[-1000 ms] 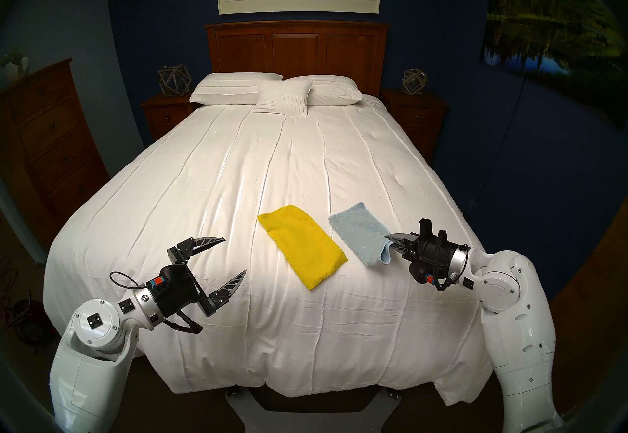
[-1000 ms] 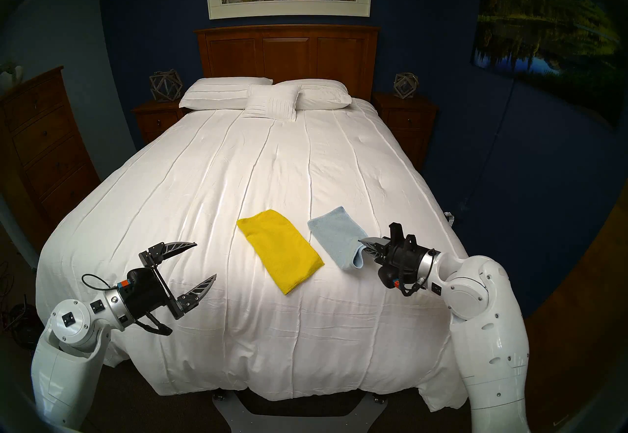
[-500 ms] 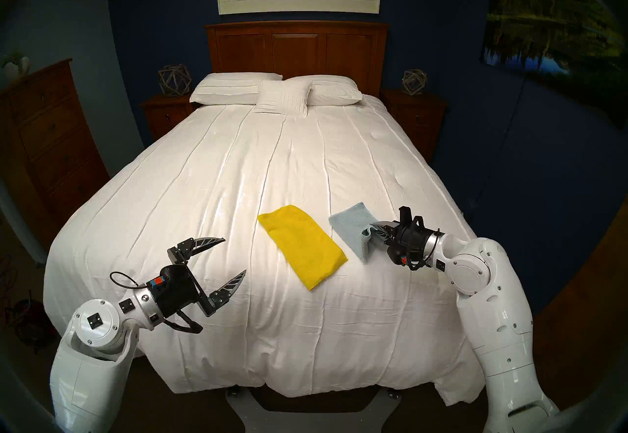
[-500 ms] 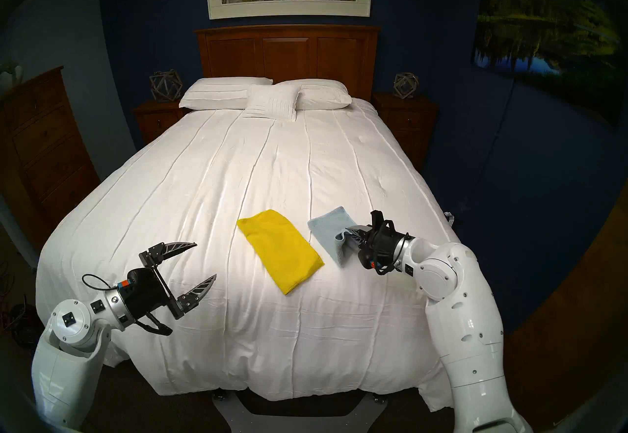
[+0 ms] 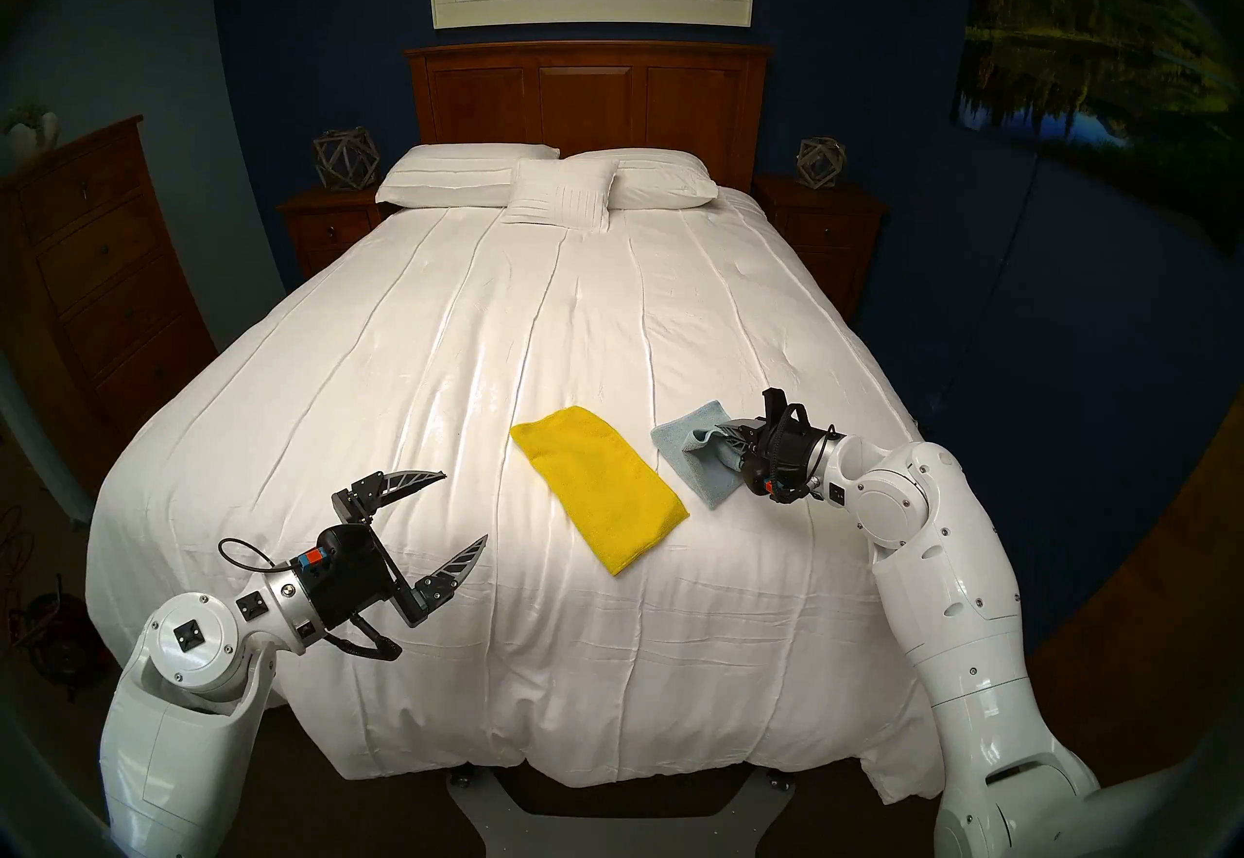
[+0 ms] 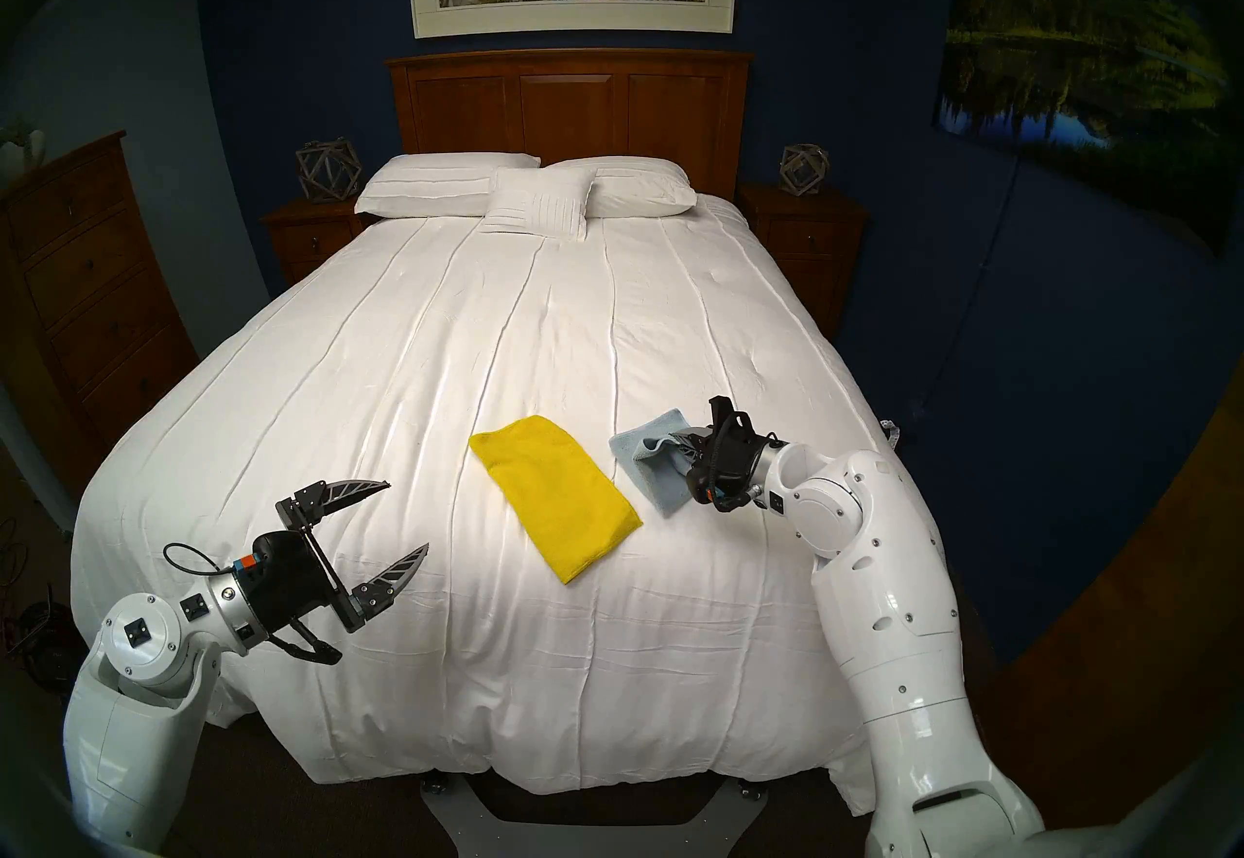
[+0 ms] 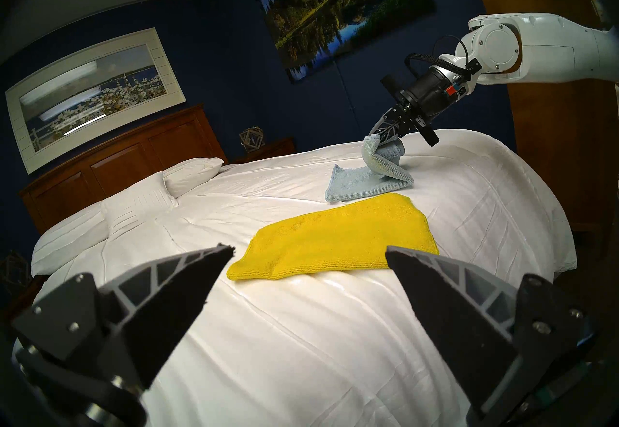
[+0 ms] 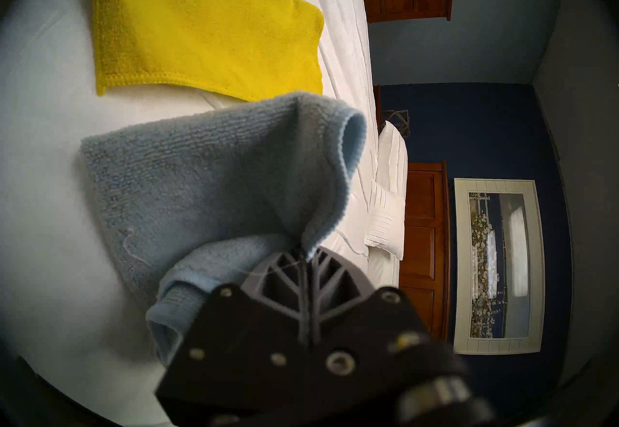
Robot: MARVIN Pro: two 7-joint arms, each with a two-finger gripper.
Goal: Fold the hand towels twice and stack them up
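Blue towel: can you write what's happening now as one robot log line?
right gripper: jaws shut on blue towel, near end lifted, folding | left gripper: jaws open, idle | yellow towel: flat on bedspread

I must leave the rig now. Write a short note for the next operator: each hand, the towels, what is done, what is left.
Right hand: shut on the near end of the blue towel, lifted over its far half, second fold under way.
Left hand: open, empty, above the bed.
Yellow towel: flat, folded once by its look, beside the blue one, apart.
Left: finish blue fold, fold yellow again, stack.
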